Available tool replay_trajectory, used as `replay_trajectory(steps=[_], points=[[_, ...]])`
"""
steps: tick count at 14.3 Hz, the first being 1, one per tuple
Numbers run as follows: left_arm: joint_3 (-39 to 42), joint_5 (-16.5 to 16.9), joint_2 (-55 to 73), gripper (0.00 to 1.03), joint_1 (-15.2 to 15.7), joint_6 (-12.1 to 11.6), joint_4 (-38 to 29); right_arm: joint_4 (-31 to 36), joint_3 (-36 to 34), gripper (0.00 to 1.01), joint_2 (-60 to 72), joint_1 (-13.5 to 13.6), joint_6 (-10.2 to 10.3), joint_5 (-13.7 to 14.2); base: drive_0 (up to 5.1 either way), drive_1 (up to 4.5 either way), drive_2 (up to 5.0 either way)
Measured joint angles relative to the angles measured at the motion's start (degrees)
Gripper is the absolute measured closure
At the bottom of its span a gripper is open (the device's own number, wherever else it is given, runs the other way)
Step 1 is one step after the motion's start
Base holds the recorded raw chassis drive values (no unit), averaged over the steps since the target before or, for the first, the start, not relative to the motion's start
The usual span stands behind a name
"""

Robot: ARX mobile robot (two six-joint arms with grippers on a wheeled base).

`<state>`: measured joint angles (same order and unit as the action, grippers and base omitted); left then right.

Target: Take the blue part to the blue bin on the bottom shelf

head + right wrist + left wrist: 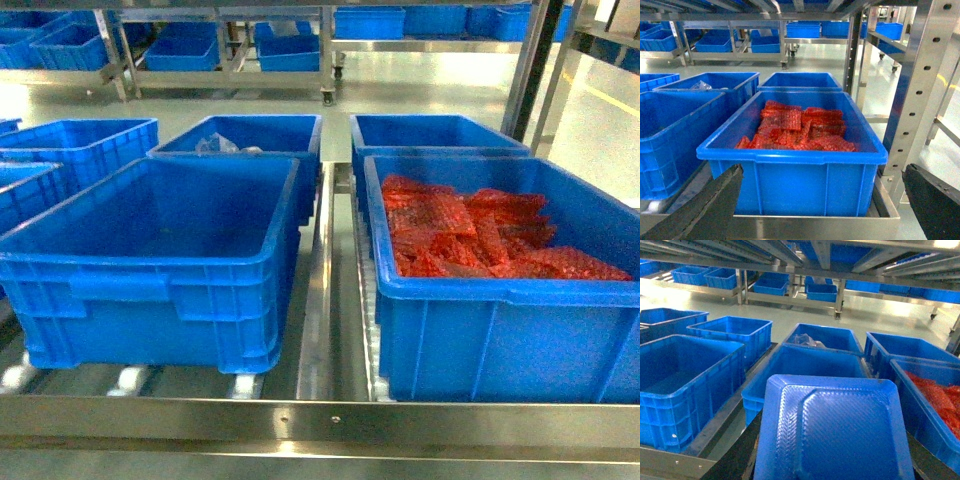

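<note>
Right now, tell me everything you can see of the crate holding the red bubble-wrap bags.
The crate with red bags is a large rectangular bright blue plastic bin with a thick rolled rim and ribbed outer walls. It sits upright on the steel rack's bottom shelf, front right in the head view, with another blue crate close behind it. Red bubble-wrap bags lie heaped loosely across its floor, well below the rim. No gripper touches it.

No writing I can read.
Crates, rack rails and red bags carry no legible labels or numbers.
</note>
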<state>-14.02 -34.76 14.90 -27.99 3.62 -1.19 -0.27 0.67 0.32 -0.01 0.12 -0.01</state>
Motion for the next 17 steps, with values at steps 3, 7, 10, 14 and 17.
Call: replay_trajectory(steps=[3,7,10,14,17], points=[[-0.02,0.04,0.00,0.60,0.00,0.00,-0.02,0.00,0.00,0.03,0.00,0.00,0.00,-0.02,0.0,0.00,0.0],[0.00,0.07,0.00,0.60,0.00,0.00,0.07,-0.09,0.00,0.03,0.00,0.00,0.02,0.02,0.0,0.00,0.0],[0.00,0.04,0.00,0.60,0.00,0.00,0.02,-0.04,0.00,0.03,0.00,0.00,0.02,0.02,0.0,0.00,0.0],[0.00,0.04,-0.09,0.60,0.00,0.00,-0.15,0.20,0.00,0.03,0.00,0.00,0.02,0.00,0.0,0.00,0.0],[0.00,0.02,-0.11,0.60,0.00,0.00,-0.07,0.02,0.00,0.03,0.00,0.00,0.02,0.02,0.0,0.00,0.0]])
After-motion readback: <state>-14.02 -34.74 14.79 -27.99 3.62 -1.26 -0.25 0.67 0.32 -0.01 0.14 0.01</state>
